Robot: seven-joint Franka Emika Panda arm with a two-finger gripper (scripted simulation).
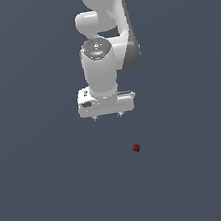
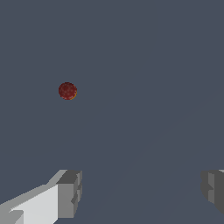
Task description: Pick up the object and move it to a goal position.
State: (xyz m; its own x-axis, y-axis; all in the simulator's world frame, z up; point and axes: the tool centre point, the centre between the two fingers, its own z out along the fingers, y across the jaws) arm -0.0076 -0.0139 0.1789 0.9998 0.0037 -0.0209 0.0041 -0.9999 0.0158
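Note:
The object (image 1: 136, 148) is a tiny dark red bumpy lump lying on the dark grey floor, below and toward the exterior view's right of the arm. It also shows in the wrist view (image 2: 67, 91) as a small round red lump. My white gripper (image 1: 107, 117) hangs from the arm, pointing down, apart from the object and not touching it. Its two fingertips (image 2: 69, 193) stand wide apart in the wrist view with nothing between them. The gripper (image 2: 140, 190) is open and empty.
The floor (image 1: 49, 193) is a plain dark grey surface. The white arm (image 1: 103, 37) rises out of the exterior view at the top.

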